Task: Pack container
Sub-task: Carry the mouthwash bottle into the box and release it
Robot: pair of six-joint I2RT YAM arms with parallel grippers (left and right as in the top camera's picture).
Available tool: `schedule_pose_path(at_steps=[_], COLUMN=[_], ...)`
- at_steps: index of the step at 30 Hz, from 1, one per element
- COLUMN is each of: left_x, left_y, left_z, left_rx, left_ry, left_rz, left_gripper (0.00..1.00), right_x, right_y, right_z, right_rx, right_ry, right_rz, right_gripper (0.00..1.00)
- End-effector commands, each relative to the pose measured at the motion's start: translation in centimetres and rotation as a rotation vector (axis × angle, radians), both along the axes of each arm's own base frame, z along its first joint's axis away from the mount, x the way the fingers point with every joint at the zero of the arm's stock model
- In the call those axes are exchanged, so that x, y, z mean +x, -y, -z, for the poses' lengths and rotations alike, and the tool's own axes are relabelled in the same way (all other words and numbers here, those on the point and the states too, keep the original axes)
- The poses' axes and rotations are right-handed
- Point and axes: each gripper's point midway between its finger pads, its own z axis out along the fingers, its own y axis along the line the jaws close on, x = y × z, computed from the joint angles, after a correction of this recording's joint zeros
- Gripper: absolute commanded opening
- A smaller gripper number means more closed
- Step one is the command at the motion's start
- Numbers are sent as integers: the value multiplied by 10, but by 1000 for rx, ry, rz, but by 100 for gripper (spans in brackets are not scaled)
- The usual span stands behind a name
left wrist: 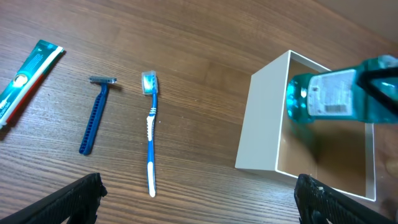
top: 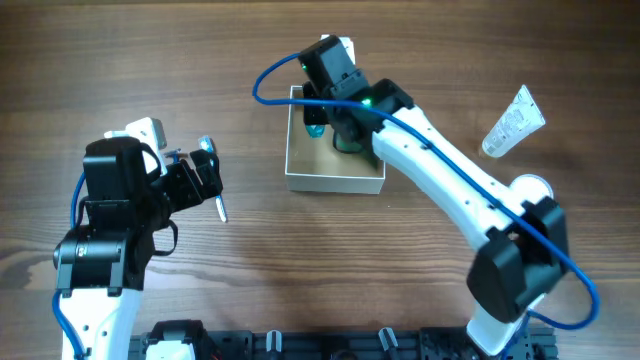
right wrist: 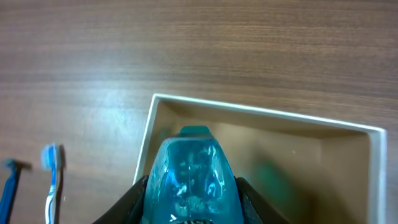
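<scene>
Two robot arms are being shown: the left arm and the right arm. One square cardboard container is being counted. One teal bottle is being seen. Among the flat-lying toiletries, one blue toothbrush, one blue razor and one toothpaste tube are being tallied. One white plastic tube is being noted, and one small round white jar, partly hidden, is being made out.
</scene>
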Motion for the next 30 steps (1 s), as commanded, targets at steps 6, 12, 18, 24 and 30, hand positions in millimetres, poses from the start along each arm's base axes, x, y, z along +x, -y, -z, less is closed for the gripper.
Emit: schedule_pose_path(at_steps=[6,12,18,24,30], left_x=[3,3,3,3,3], left_y=[4,4,4,4,4], left_z=[-8,-8,-8,-8,-8], left_rx=[-18,-17,-17,-17,-17], left_ry=[18,17,17,17,17], left_rz=[13,13,13,13,14], left_gripper=[100,100,100,100,100], right_x=[23,24,23,11,-34], right_y=[-7,-8,-10,3,115], right_z=[29,39,37,-19,-160], right_rx=[-6,-18,-36,-17,-72], right_ry=[15,2,9,80,299], right_rz=[56,52,7,23,199], right_gripper=[4,45,95,100,100])
